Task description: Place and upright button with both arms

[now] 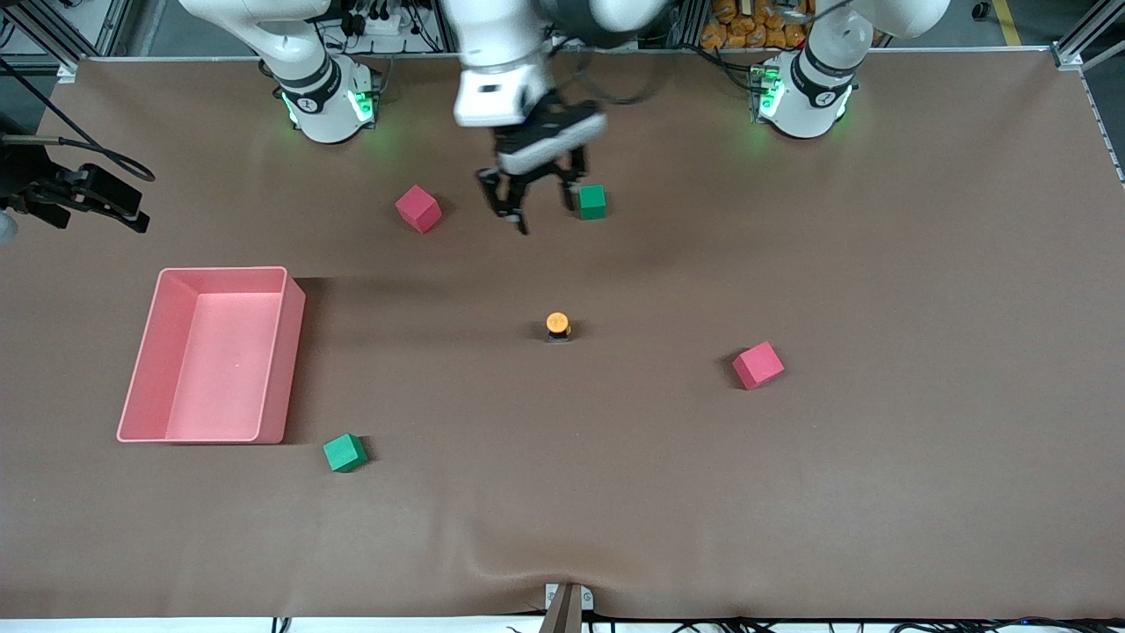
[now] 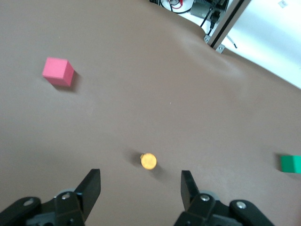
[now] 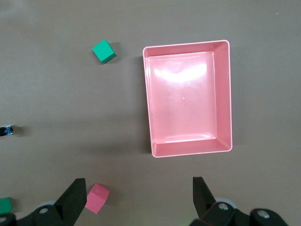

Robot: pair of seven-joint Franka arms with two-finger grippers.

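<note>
A pink bin (image 1: 272, 352) sits at mid-left of the front frame, a green cube (image 1: 344, 453) lower right of it, a red cube (image 1: 758, 365) at mid-right, and another red cube (image 1: 418, 208) and green cube (image 1: 592, 201) near upper centre.

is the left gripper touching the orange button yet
Apart. In the left wrist view, the open left gripper has bare table between its fingers and the button. The button stands untouched.
</note>
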